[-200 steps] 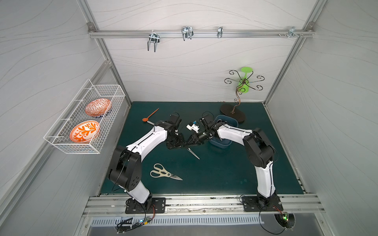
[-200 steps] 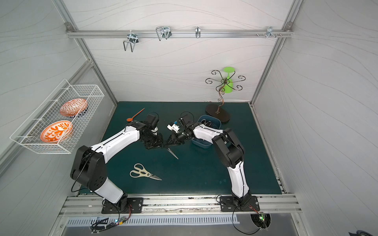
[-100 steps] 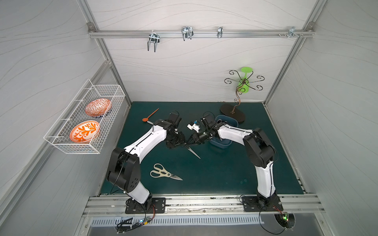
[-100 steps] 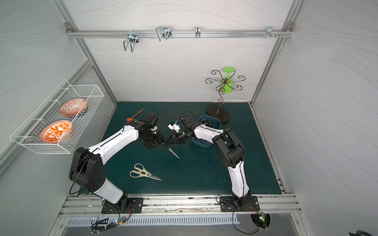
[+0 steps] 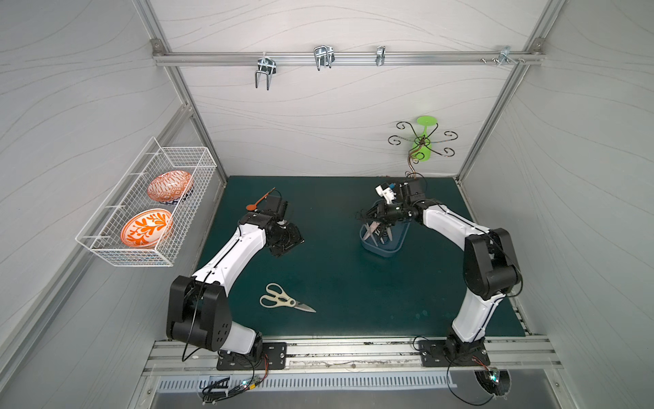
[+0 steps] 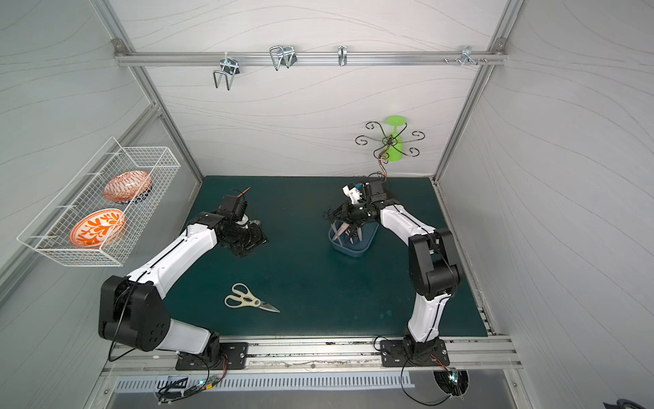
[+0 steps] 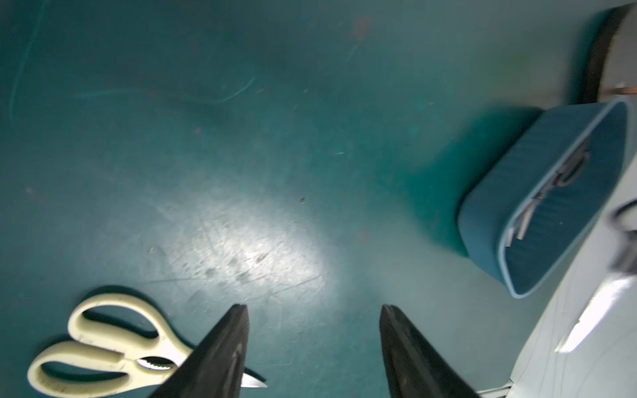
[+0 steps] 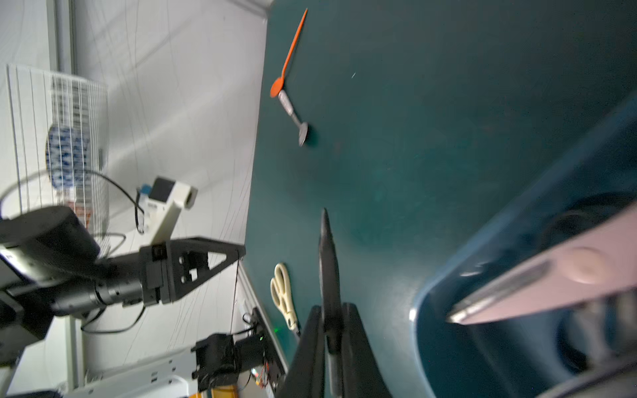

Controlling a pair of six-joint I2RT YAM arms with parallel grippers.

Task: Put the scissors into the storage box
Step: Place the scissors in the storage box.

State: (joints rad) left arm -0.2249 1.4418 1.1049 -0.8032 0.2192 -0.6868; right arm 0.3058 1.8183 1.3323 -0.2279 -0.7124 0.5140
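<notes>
My right gripper (image 8: 332,306) clamped shut on dark scissors (image 8: 327,248), at storage box (image 5: 384,249) rim. My left gripper (image 7: 313,310) gaped, empty, above mat (image 7: 241,138) near cream shears (image 7: 103,344). Risk: blade overhung rim; releasing there, pair could tip outside.

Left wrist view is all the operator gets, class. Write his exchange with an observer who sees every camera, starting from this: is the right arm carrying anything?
Observer: Yes. The right gripper has its jaws shut on a dark pair of scissors, tip pointing out ahead.
Operator: Where is it?
Observer: In both top views it hangs at the far end of the storage box, about over its rim.
Operator: Anything lying outside my picture?
Observer: An orange spoon and a metal spoon lie end to end in the far left part of the mat.
</notes>
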